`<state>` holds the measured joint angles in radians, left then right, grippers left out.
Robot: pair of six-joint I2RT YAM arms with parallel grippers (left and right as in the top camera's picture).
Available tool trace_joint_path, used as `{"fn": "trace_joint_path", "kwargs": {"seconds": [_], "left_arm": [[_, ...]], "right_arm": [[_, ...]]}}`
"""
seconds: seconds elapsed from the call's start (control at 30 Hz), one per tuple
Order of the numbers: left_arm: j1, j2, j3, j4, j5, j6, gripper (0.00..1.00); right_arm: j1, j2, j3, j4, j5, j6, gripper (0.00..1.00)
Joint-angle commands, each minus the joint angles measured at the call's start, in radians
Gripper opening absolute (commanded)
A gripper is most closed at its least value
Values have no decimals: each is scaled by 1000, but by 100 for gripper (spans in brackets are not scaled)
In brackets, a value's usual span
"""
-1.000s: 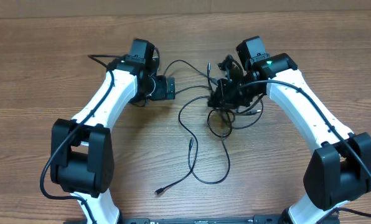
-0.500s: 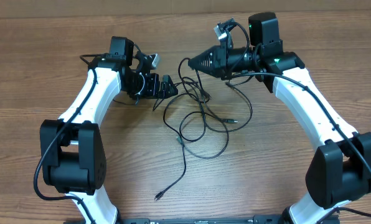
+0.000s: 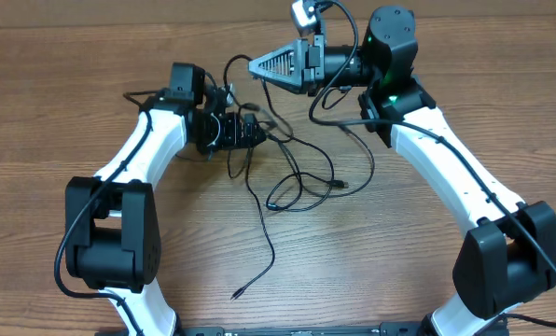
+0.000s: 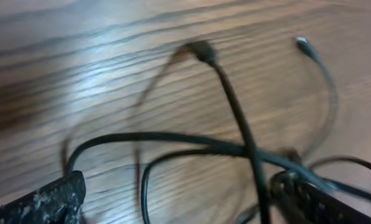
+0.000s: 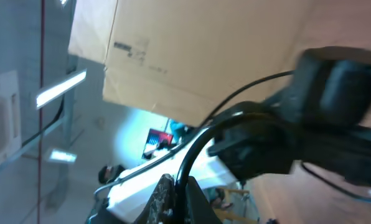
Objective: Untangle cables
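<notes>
- The step in hand, as I read it, is pulling one strand free. The cables [image 3: 292, 168] lie as a loose knot on the table [image 3: 371, 271], a little toward 12 o'clock of its middle. One long tail runs off toward 6 o'clock to a plug end [image 3: 237, 293].
- The right gripper [image 3: 256, 64] is up off the wood at 12 o'clock of the knot, nose pointing to 9 o'clock. Its fingers are clamped tight on one cord that hangs down toward the pile.
- The left gripper [image 3: 250, 132] sits low at 10 o'clock of the knot with its fingers spread as wide as they go. Strands pass between them, but nothing is gripped.
- My guess at the next move: close the left on a single strand near the crossing to pin it. Then draw the right away toward 12 or 1 o'clock so its cord slides out (slowly, since a snag would drag the whole knot along).
- The overhead gives me the layout and the lift of the right arm, but not what sits in either pinch.
- The left wrist view fills that in: cords crossing in the gap between the fingers, a black plug [image 4: 201, 50] at 12 o'clock and a silvery tip [image 4: 302, 42] at 1 o'clock, all rather blurred.
- The right wrist view looks away from the table at a cardboard box [image 5: 173, 56]. It does confirm a cord rising from the shut fingertips.
</notes>
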<state>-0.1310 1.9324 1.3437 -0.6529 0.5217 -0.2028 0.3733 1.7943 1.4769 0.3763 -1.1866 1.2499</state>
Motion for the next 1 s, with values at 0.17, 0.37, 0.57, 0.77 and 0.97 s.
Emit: {"fn": "trace_joint_path", "kwargs": {"seconds": [0.17, 0.37, 0.57, 0.77, 0.97], "left_arm": [[0, 10, -40, 24, -173, -134, 99], [0, 10, -47, 27, -232, -169, 100], [0, 10, -47, 19, -350, -181, 100], [12, 10, -47, -6, -456, -206, 100], [121, 10, -47, -43, -451, -227, 99]], "right_arm": [[-62, -209, 18, 16, 44, 45, 4], [-132, -304, 18, 16, 44, 45, 4], [-209, -371, 18, 16, 32, 63, 4], [-281, -392, 18, 16, -13, 90, 4], [-367, -392, 18, 15, -82, 112, 4]]}}
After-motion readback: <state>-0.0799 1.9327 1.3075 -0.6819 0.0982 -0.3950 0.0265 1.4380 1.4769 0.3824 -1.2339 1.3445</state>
